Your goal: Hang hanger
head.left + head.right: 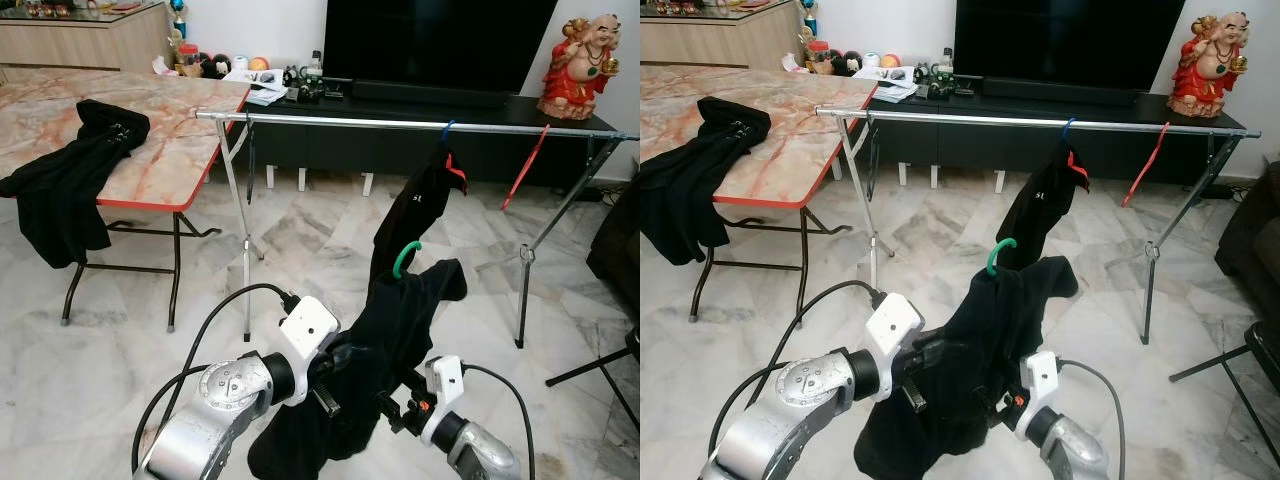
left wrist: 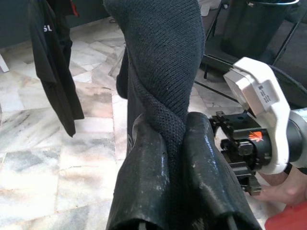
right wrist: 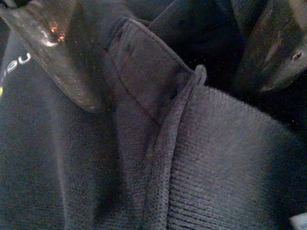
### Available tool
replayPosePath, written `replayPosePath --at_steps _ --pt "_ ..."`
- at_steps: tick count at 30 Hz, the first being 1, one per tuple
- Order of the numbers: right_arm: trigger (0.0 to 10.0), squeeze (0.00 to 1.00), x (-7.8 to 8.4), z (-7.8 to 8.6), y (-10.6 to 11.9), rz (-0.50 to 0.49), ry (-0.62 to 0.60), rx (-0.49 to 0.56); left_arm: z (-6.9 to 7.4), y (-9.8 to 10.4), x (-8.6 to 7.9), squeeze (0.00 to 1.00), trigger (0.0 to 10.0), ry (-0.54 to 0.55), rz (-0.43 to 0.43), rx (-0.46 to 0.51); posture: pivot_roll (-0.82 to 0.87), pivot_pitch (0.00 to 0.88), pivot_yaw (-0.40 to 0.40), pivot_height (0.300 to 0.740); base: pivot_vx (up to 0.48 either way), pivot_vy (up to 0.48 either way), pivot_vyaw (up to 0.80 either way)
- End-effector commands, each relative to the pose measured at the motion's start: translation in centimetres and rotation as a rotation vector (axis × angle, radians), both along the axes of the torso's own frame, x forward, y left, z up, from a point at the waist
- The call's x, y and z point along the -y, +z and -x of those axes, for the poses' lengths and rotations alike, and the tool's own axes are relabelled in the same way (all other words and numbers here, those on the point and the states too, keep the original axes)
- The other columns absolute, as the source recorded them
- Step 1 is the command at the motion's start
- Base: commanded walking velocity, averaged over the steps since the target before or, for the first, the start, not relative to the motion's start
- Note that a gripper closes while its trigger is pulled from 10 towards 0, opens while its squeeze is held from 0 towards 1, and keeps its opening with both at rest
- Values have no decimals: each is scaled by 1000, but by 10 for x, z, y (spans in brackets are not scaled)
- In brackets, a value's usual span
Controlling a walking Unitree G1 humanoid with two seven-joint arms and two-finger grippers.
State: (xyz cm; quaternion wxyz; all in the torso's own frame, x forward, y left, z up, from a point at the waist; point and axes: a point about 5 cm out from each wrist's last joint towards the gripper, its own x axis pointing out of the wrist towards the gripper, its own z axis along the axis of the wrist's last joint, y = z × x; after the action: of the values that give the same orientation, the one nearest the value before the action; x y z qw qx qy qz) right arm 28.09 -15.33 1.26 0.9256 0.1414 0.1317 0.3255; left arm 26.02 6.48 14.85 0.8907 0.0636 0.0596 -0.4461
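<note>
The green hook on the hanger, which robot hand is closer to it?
Left, though it's close. The left gripper pinches the black garment below the green hook, on its left. The right gripper sits lower still, against the cloth nearer the robot.

White marble floor, marble-topped folding table, black TV on low cabinet, white wall

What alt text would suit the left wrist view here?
The left gripper has its two black fingers shut on a bunched fold of black knit garment. Beyond it are the right gripper's white wrist housing, another black garment hanging and a marble floor.
</note>
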Motion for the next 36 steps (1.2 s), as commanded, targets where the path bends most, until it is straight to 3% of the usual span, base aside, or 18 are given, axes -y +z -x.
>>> replayPosePath --at_steps 1,5,11,12,13,21,36 --pt "10000 0 5 -5 3 48 -42 18 4 17 10 0 10000 -58 39 56 161 0 -91 740 0 0 0" --pt "10000 0 12 -11 6 117 -144 34 5 15 9 0 10000 -60 33 50 155 0 -89 740 0 0 0" --pt "10000 0 16 -11 4 145 -219 22 4 14 10 0 10000 -60 30 50 156 0 -86 740 0 0 0" --pt "1882 0 16 -11 3 143 -225 20 4 14 10 0 10000 -60 30 50 157 0 -86 740 0 0 0" --pt "0 0 15 -10 2 131 -226 18 4 14 9 0 10000 -60 28 49 157 0 -86 740 0 0 0" --pt "0 0 14 -10 3 112 -262 35 3 5 5 0 10000 -43 5 34 145 0 -79 740 0 0 0" --pt "0 0 21 -12 5 127 -312 40 4 7 -1 0 10000 -46 -6 35 149 0 -76 740 0 0 0"
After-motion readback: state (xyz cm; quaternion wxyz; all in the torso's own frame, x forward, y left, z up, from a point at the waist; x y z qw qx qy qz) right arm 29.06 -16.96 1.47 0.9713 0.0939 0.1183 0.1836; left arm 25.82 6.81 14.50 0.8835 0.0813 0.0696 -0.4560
